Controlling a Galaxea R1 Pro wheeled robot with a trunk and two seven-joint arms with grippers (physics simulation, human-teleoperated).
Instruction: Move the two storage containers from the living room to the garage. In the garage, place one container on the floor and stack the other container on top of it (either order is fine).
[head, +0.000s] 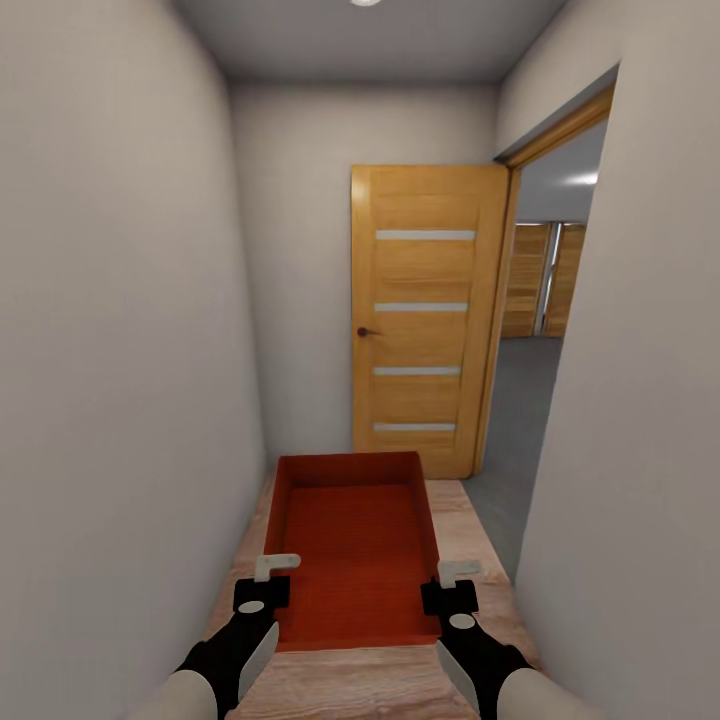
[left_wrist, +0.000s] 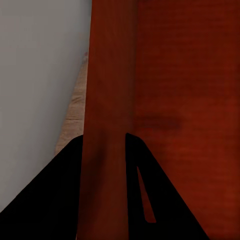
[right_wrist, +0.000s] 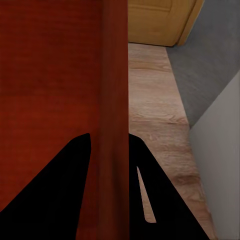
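Overhead, empty orange-red storage container (head: 355, 545) between both grippers' jaws.

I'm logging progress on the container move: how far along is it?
Done: one storage container is lifted, both grippers, left and right, clamped on its side walls. In hand: carrying it down a hallway toward the open door, grey floor beyond. Left: setting it down, fetching and stacking the second.

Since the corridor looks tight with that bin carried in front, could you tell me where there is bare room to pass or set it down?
Free: the grey floor through the doorway right of the open door, and the wood floor ahead of the bin. Crowded: the left wall runs close beside the left end effector; the right wall crowds the right end effector.
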